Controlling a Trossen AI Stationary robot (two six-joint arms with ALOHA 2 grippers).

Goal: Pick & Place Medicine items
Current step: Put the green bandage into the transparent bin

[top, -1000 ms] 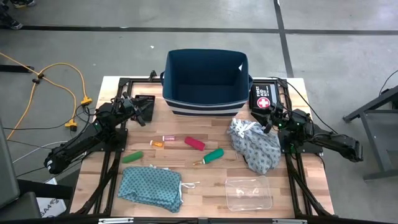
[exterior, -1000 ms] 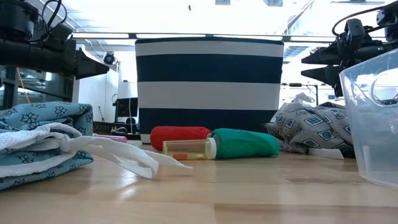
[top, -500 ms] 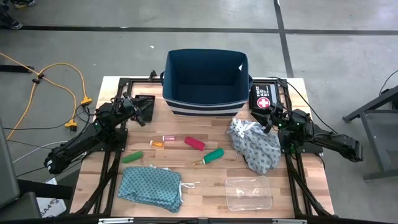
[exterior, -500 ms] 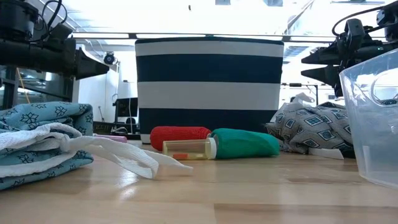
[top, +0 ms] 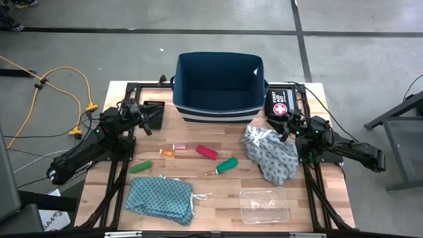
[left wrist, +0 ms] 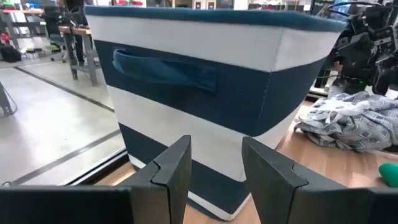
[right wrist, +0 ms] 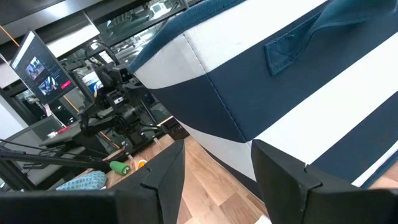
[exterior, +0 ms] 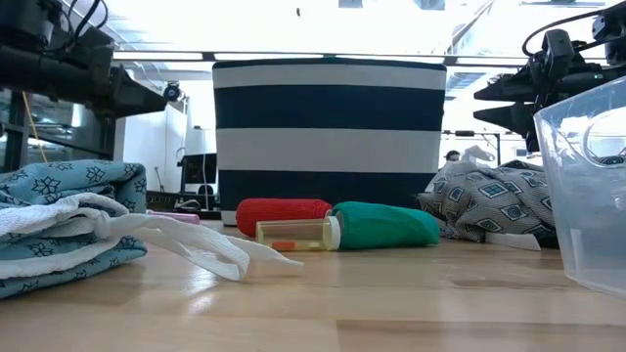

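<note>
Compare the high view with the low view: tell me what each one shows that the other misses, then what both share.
Only the high view shows the first aid pouch, the green tube near the left edge, and the bin's inside.

Only the low view shows the room behind the table.

Both show the striped bin, red-pink tube, teal cloth, grey cloth, clear container, left claw and right claw, both open.

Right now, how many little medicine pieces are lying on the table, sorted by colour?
Green tubes: 2, one at the left, one mid-table
Red-pink tube: 1
Orange vial: 1
Pink-labelled vial: 1, near the orange vial
Clear vial: 1, at the end of the mid-table green tube
Total: 6
</note>
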